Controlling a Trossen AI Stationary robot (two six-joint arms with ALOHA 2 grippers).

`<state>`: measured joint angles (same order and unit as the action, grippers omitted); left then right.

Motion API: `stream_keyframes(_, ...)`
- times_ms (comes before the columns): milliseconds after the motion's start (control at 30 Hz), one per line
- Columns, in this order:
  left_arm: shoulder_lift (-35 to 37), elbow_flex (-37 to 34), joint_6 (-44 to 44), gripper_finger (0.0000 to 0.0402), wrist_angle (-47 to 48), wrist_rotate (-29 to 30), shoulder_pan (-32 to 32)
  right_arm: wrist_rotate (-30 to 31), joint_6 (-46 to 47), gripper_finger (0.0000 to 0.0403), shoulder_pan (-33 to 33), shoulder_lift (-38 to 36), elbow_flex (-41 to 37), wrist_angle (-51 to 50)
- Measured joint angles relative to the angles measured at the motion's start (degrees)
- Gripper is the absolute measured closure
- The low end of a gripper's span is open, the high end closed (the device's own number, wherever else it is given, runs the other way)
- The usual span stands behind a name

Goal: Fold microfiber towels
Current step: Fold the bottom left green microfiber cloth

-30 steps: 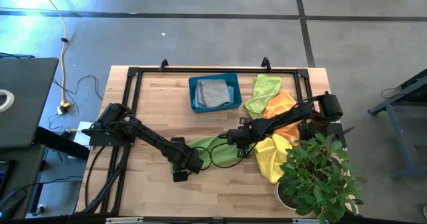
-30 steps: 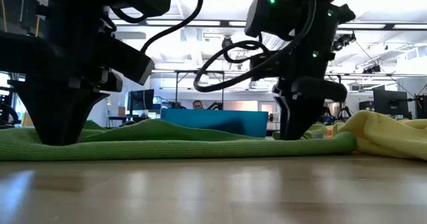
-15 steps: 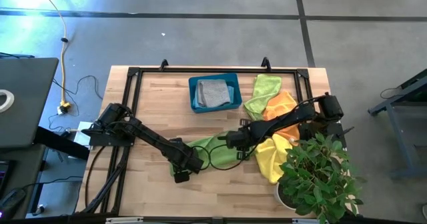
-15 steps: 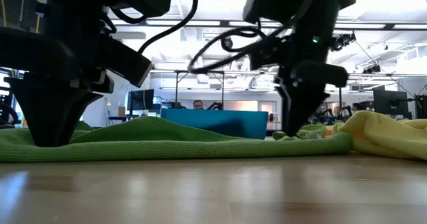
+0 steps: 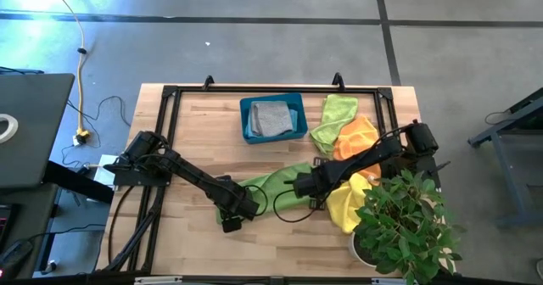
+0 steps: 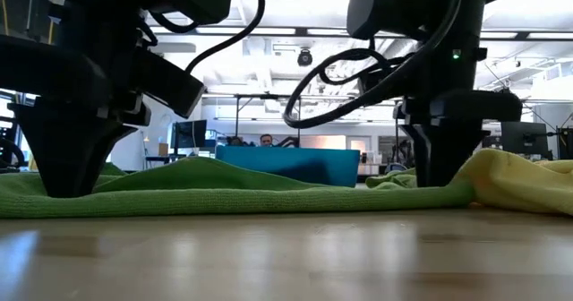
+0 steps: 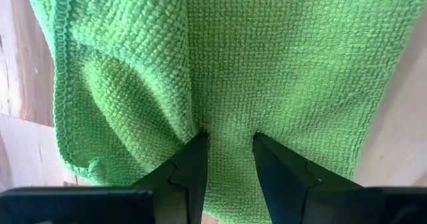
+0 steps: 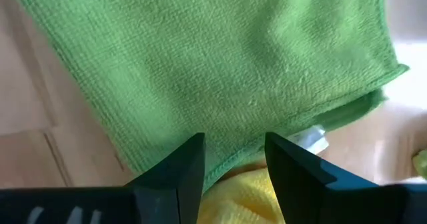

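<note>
From above, the left gripper (image 5: 231, 220) and right gripper (image 5: 307, 186) press opposite ends of the green towel (image 5: 273, 188) lying on the table (image 5: 195, 132). At table level, both stand planted on it. The left wrist view shows the jaws part open over flat green cloth; the right wrist's jaws straddle the towel's edge, with the yellow towel (image 8: 243, 194) just beside.
</note>
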<state>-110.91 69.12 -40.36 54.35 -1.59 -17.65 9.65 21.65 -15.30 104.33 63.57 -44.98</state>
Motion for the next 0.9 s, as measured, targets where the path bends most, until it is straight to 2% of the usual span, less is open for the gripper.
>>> stream_keyframes(167,0.0,0.0,0.0,0.0287,0.0,0.07,0.0,-3.71,0.86,0.0254,-0.8,0.0,0.0,-0.18)
stream_keyframes(333,-0.02,0.0,0.0,0.0287,-0.01,0.09,0.0,-4.89,1.04,0.0254,-1.79,-0.02,0.0,-1.26)
stream_keyframes(533,-0.04,-0.02,0.0,0.0287,-0.02,0.15,0.0,-6.74,0.54,0.0254,-2.44,-0.03,0.21,-7.21)
stream_keyframes(733,-0.15,0.36,1.5,0.0287,0.22,0.59,0.09,-0.1,0.31,0.0254,-2.38,-0.07,2.4,-8.04)
stream_keyframes(900,-0.45,4.65,4.32,0.0287,1.46,3.54,-0.05,5.08,-2.15,0.0254,-1.97,-0.07,1.63,1.53)
